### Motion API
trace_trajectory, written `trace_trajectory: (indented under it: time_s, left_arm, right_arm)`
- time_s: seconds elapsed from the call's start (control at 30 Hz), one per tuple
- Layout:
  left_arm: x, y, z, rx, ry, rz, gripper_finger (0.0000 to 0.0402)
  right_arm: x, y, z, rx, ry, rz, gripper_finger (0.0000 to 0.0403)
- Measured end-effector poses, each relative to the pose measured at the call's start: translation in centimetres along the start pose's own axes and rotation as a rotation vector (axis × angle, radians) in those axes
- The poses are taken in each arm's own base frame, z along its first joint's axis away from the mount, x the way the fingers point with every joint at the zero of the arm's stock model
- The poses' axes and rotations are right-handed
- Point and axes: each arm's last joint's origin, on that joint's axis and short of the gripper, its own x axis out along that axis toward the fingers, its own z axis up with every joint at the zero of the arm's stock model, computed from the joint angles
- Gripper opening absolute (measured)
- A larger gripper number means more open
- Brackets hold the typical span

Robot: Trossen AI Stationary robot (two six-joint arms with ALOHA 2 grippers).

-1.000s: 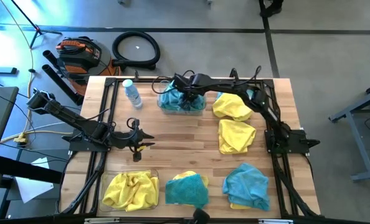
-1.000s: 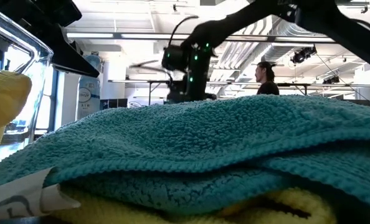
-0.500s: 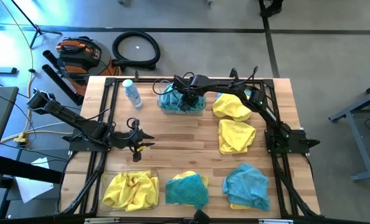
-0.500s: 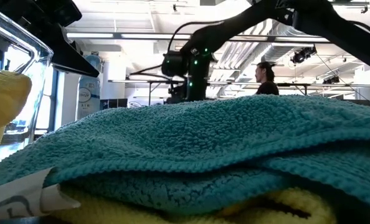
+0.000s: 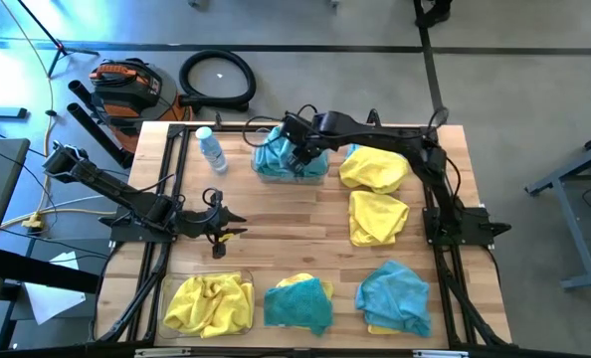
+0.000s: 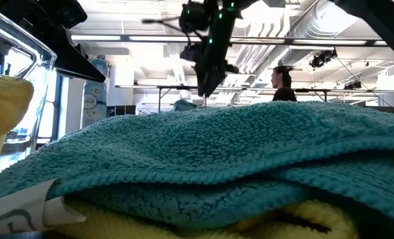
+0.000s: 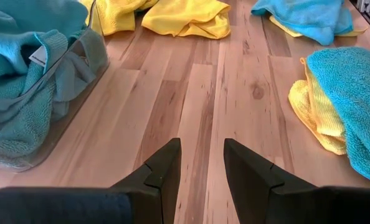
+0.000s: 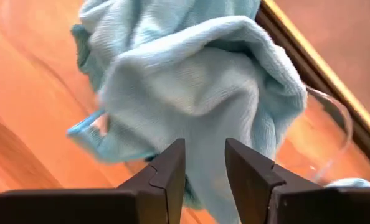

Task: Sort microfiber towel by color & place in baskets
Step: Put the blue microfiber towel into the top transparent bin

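The far basket holds teal and light blue towels. My right gripper hangs open above them, its fingers pointing down, nothing between them; the low view shows it high over the table. The near-left basket holds yellow towels. Loose on the table lie two yellow towels, one of them partly over a blue one, and a teal one and a light blue one that each rest on a yellow one. My left gripper stands open over bare wood at the left.
A small light blue and white bottle stands at the far left, next to the far basket. Bare wood lies in the table's middle. In the low view a teal towel on a yellow one fills the foreground. A person stands in the room behind.
My right gripper has risen out of the far basket and now hangs well above it, tipped a little more toward the table's far edge. The blue towels stay in the basket.
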Motion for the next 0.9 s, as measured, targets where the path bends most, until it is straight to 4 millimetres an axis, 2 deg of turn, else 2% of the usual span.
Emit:
trace_trajectory:
  time_s: [0.13, 0.23, 0.4, 0.7, 0.9]
  left_arm:
    - [0.0, 0.0, 0.0, 0.000, 0.000, 0.000, 0.0110]
    - [0.0, 0.0, 0.0, 0.000, 0.000, 0.000, 0.0110]
    - [0.0, 0.0, 0.0, -0.011, -0.001, -0.001, 0.0110]
    - [0.0, 0.0, 0.1, -0.014, -0.008, -0.002, 0.0110]
    - [0.0, 0.0, 0.1, -0.015, -0.009, -0.002, 0.0110]
  right_arm:
    - [-1.6, 1.7, -1.2, -0.076, -0.030, -0.035, 0.0110]
    - [-1.7, 2.8, -3.2, -0.116, -0.032, -0.014, 0.0110]
    - [-2.0, 3.3, -9.0, -0.064, -0.077, 0.044, 0.0110]
    - [-5.0, 2.7, -20.2, 0.075, -0.209, 0.124, 0.0110]
    - [-5.5, 2.3, -25.4, 0.110, -0.239, 0.165, 0.0110]
